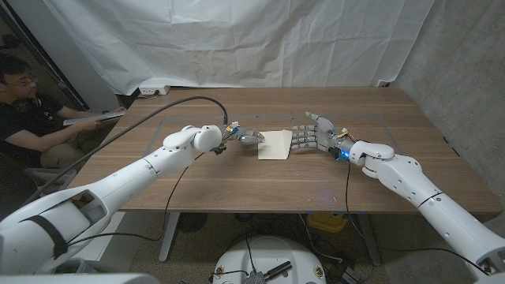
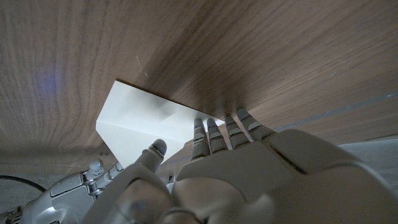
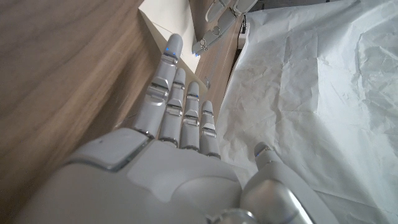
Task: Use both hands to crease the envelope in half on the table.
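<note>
Centrally placed in the head view, just above mid-frame: envelope [image 1: 275, 144], pale cream, lying on the wooden table [image 1: 237, 185], between the two hands; looks already folded, with a raised flap along its right side, though hard to tell for sure at this size.

Left hand [image 1: 246, 138] just left of the envelope, fingertips at its left edge; grasping nothing; fingers stretched forward and close together; in the left wrist view, fingers [image 2: 211, 138] extended toward the envelope [image 2: 149, 127], tips lying at or on its near edge, thumb reaching over the paper; contact likely but not plainly shown.

Right hand [image 1: 312, 136] just right of the envelope, turned on its edge with palm upright, fingers straight and slightly apart, holding nothing; fingertips well above the table, not touching the envelope; in the right wrist view, fingers [image 3: 180, 106] reaching straight out above the table toward a corner of the envelope [image 3: 163, 14] at the upper middle of the frame, with the left hand [image 3: 217, 22] beyond it.

Upper left of the head view: seated person [image 1: 24, 110] in dark clothing at the table's far corner; white draped sheet [image 1: 252, 39] across the back.
</note>
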